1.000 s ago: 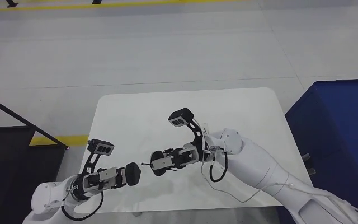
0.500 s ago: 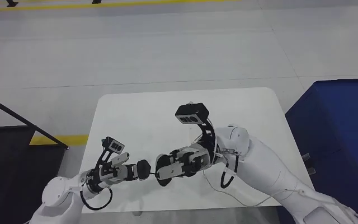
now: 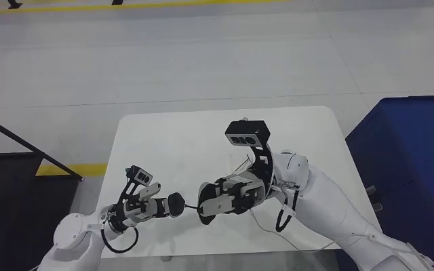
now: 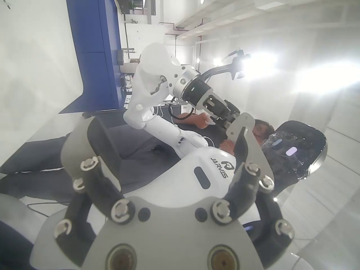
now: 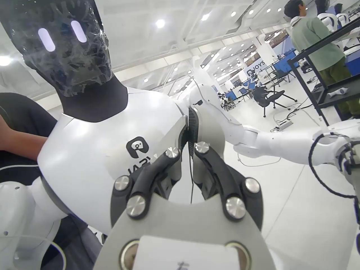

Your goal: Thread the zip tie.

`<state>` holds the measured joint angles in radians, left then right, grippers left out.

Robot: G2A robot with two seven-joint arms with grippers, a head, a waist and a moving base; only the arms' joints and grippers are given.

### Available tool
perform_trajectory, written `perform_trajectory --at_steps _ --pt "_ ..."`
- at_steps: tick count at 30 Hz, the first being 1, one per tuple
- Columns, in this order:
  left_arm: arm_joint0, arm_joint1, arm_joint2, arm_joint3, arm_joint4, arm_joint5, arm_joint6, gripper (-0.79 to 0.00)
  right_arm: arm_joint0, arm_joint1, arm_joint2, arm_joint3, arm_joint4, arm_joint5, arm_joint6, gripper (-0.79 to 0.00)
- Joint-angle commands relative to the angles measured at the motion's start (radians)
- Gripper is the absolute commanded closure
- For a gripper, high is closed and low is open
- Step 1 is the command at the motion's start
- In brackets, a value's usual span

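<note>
Smooth matt table (image 3: 203, 135), black plastic zip tie (image 5: 192, 182)

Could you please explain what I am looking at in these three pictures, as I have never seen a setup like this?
This is a two-armed robot working over a white table. The top view comes from a camera on the robot above its arms, looking down. The other two views come from a camera on each wrist, looking out along that arm's own fingers, so they also take in the room behind. The right gripper is shut on a thin black zip tie, held up in the air rather than lying on the table. The left gripper is open, with its fingers spread. In the top view the two grippers face each other closely, near the table's front edge.
</note>
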<state>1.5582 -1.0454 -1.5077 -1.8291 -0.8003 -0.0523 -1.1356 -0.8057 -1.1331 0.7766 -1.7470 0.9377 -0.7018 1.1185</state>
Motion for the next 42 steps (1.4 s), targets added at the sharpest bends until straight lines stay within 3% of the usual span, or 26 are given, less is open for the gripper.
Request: perform_trajectory --at_steps 1,7,11,15,19,23,31,34,36,40,42 --pt "0.000 0.000 0.000 0.000 0.000 0.000 0.000 -0.785 -0.009 -0.004 0.004 -0.051 -0.022 -0.020 -0.020 0.000" --pt "0.000 0.000 0.000 0.000 0.000 0.000 0.000 -0.785 -0.040 0.016 0.157 -0.241 -0.440 -0.177 -0.177 0.000" --pt "0.000 0.000 0.000 0.000 0.000 0.000 0.000 -0.785 -0.086 0.038 0.290 -0.328 -0.517 -0.310 -0.310 0.000" --pt "0.000 0.000 0.000 0.000 0.000 0.000 0.000 -0.785 -0.153 0.053 0.519 -0.440 -0.676 -0.310 -0.312 0.000" --pt "0.000 0.000 0.000 0.000 0.000 0.000 0.000 -0.785 -0.241 0.056 0.657 -0.523 -0.843 -0.310 -0.349 0.000" --pt "0.000 0.000 0.000 0.000 0.000 0.000 0.000 -0.785 -0.277 0.054 0.702 -0.566 -0.929 -0.303 -0.409 0.000" --pt "0.000 0.000 0.000 0.000 0.000 0.000 0.000 -0.785 -0.218 0.058 0.664 -0.573 -1.000 -0.282 -0.417 0.000" --pt "0.000 0.000 0.000 0.000 0.000 0.000 0.000 -0.785 -0.210 0.061 0.613 -0.551 -0.906 -0.246 -0.439 0.000" --pt "0.000 0.000 0.000 0.000 0.000 0.000 0.000 -0.785 -0.186 0.065 0.542 -0.531 -0.721 -0.218 -0.440 0.000" --pt "0.000 0.000 0.000 0.000 0.000 0.000 0.000 -0.785 -0.075 0.080 0.394 -0.507 -0.240 -0.124 -0.233 0.000" --pt "0.000 0.000 0.000 0.000 0.000 0.000 0.000 -0.785 -0.049 0.088 0.355 -0.467 -0.099 -0.015 -0.085 0.000"
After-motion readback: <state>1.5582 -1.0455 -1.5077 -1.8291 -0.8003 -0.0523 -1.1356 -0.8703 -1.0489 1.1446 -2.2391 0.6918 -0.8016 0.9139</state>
